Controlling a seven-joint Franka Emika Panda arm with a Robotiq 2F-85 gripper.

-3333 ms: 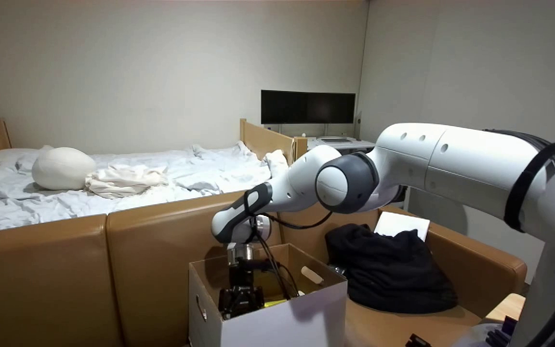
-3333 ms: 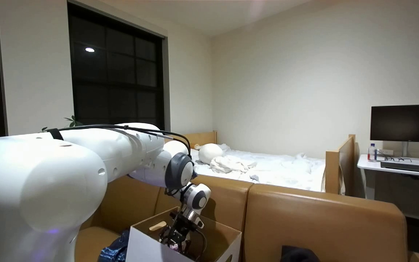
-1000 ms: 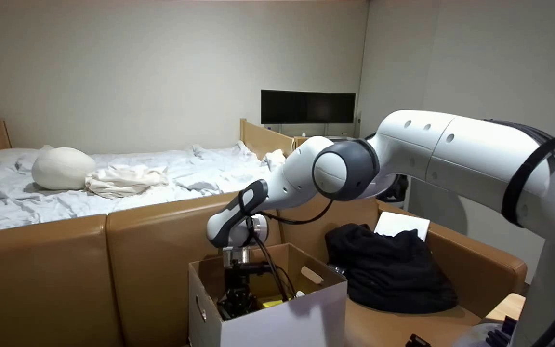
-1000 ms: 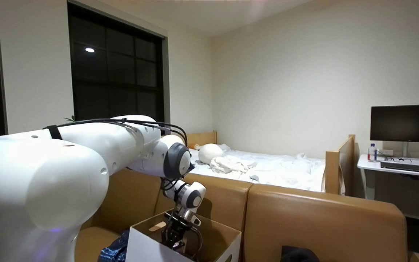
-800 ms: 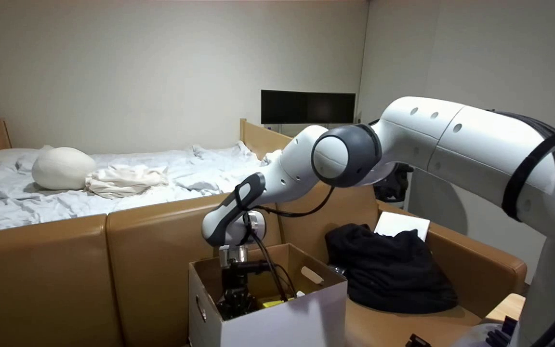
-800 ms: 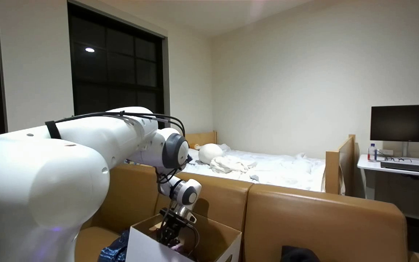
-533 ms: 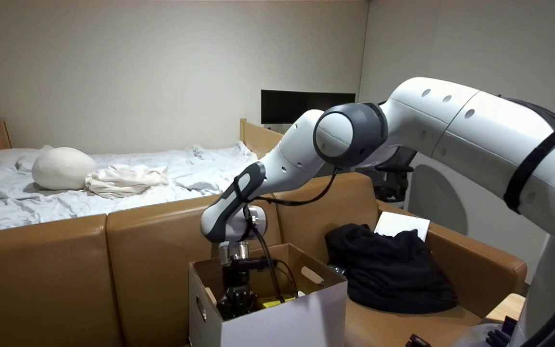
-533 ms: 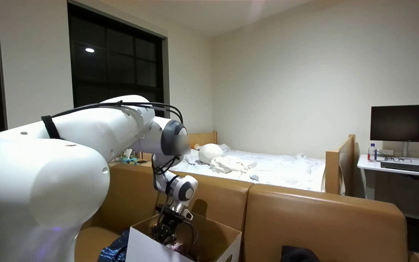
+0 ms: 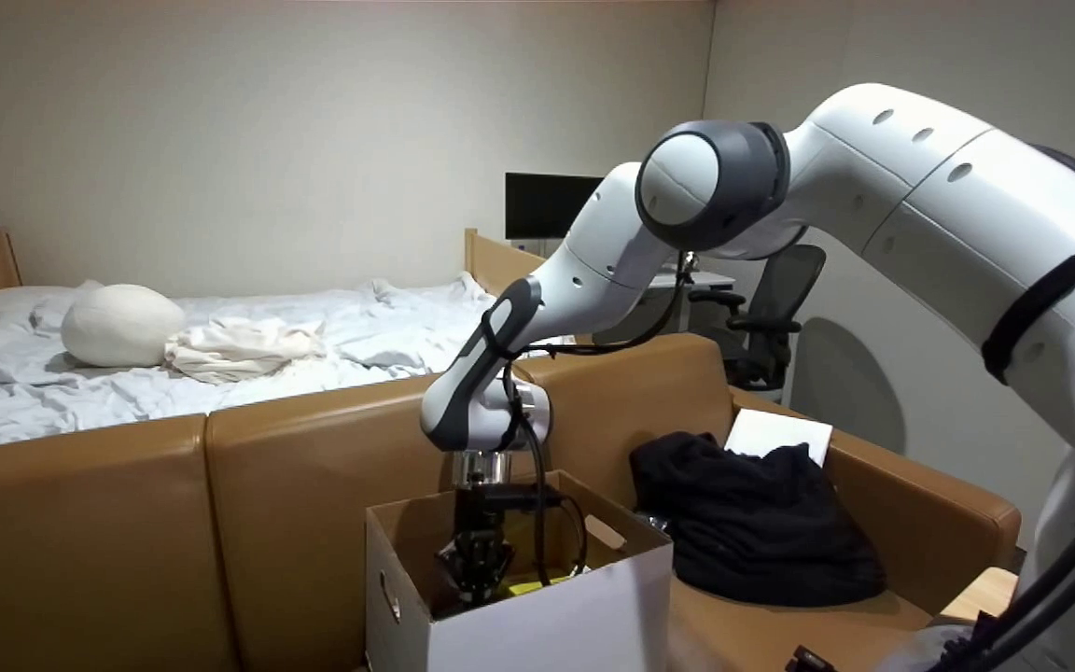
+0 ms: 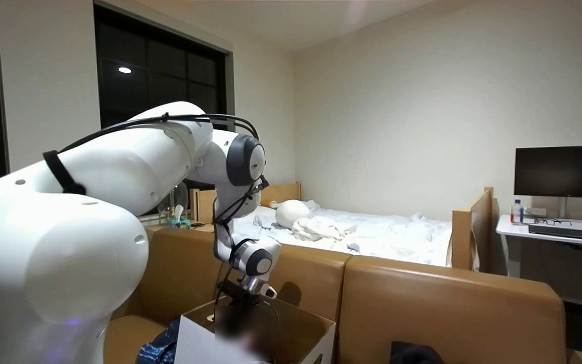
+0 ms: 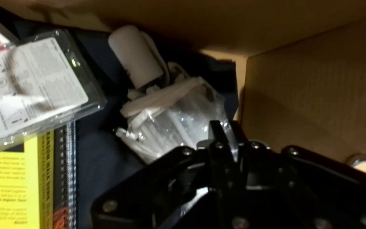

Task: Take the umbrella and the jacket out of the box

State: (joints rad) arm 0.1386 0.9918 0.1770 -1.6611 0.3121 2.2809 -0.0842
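Observation:
The box (image 9: 547, 625) stands on the sofa, white outside and brown inside, its top uncovered. To its right on the seat lies the jacket (image 9: 761, 532), a black heap outside the box. My gripper (image 11: 227, 125) points down inside the box, below the rim. Under it, in the wrist view, lies a clear plastic bundle with white rods (image 11: 170, 127) beside a white cylinder with a strap (image 11: 135, 57); this looks like the folded umbrella. Only a narrow gap shows between the black fingers, with clear plastic showing in it. Whether that plastic is pinched cannot be told.
Also in the box are a plastic package (image 11: 33, 79), a yellow book (image 11: 8, 190) and a spiral notebook (image 11: 70, 178), on dark cloth (image 11: 97, 178). Brown walls (image 11: 310, 105) rise close around my gripper. Blue patterned cloth (image 10: 159, 349) lies beside the box.
My arm's elbow has risen well up, while the gripper has lifted slightly and shifted a little within the box. The box and the jacket lie where they were.

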